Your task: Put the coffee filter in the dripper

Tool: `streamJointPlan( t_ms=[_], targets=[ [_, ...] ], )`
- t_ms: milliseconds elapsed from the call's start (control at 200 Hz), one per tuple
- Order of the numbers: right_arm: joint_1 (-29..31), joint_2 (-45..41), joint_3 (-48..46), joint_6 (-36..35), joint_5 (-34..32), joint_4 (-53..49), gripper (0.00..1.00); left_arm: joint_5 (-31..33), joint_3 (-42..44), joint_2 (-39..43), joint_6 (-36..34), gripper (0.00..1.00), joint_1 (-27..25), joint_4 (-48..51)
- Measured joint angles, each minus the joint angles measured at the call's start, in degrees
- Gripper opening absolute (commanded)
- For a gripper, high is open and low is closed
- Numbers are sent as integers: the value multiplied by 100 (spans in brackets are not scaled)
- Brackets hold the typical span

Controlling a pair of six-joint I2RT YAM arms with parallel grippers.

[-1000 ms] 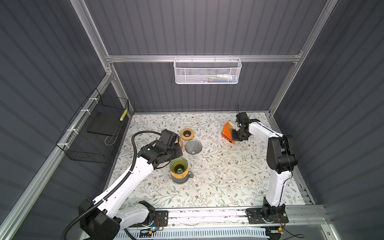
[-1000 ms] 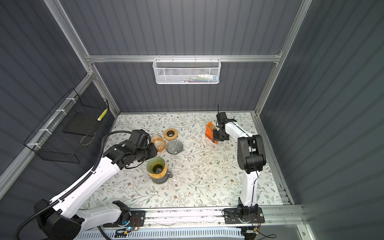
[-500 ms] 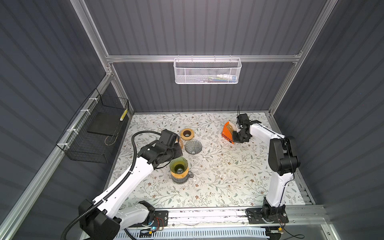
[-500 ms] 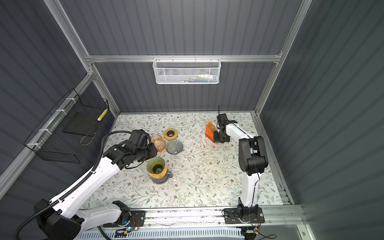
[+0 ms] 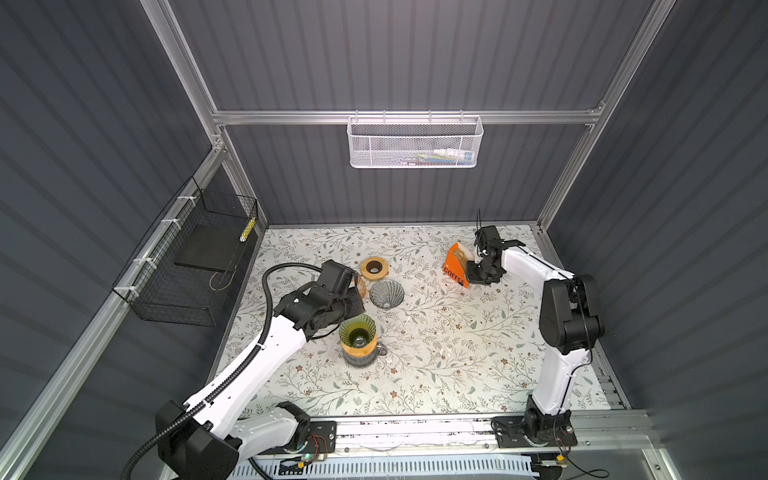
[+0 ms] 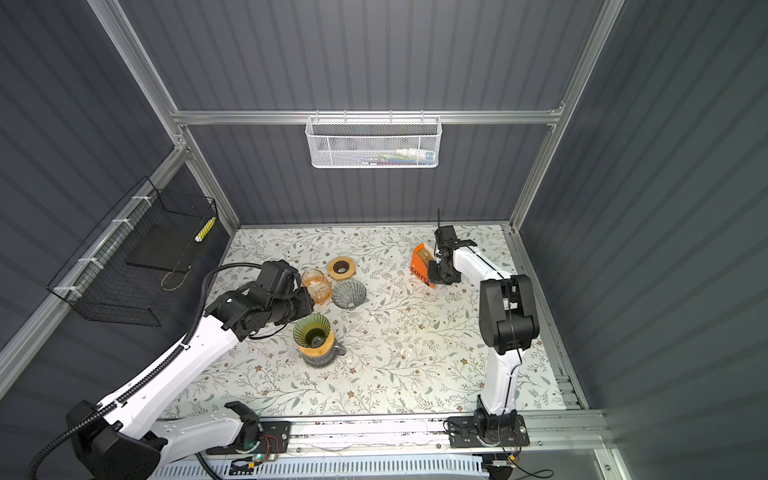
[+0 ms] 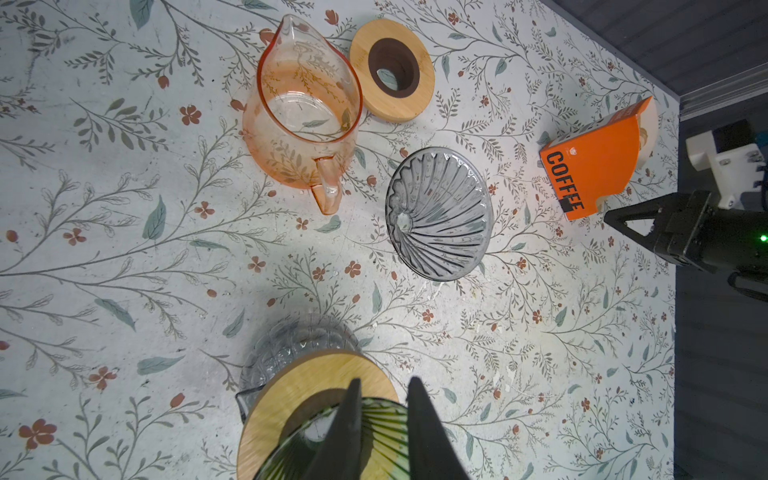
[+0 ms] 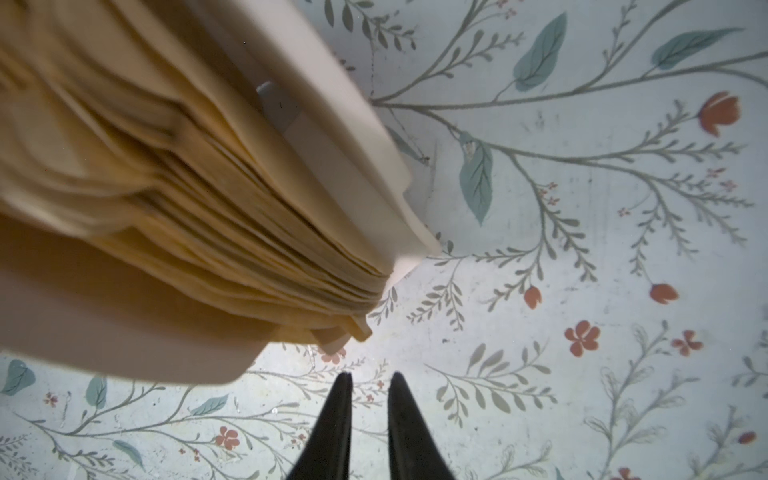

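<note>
Coffee filters [image 8: 199, 195]: a tan paper stack. Its edges show only in the right wrist view. Both top views give me just the orange box [image 5: 455, 266] holding them, which stands at the back right of the table [image 5: 436, 365]. The left wrist view adds the word COFFEE on the box. Left to right from my seat:

- Left gripper [image 7: 382, 380]: the fingers stand a narrow gap apart, astride the rim of the green dripper [image 5: 357, 330]. I cannot tell whether they pinch it. In the top views the arm hides the fingers.
- Green dripper: seated on a wooden collar [image 7: 286, 399] over a glass pot [image 5: 361, 359], front of centre.
- Orange jug [image 7: 303, 120]: upright and whole in the left wrist view. In a top view the left arm covers most of it.
- Wooden ring [image 5: 374, 266]: flat, just beside the jug.
- Grey dripper [image 5: 387, 293]: lying tilted on the table, apart from the green one.
- Right gripper [image 8: 370, 376]: low beside the box, fingers slightly parted, only table between them.
</note>
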State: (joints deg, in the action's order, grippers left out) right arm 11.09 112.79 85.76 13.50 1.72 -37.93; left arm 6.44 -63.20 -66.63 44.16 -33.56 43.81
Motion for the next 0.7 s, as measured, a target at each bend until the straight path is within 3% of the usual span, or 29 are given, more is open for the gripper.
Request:
streamJointPlan(
  t_ms=[700],
  targets=[
    [7, 450, 345, 2, 2, -4, 21, 0, 0, -48, 0, 22, 0, 0]
  ],
)
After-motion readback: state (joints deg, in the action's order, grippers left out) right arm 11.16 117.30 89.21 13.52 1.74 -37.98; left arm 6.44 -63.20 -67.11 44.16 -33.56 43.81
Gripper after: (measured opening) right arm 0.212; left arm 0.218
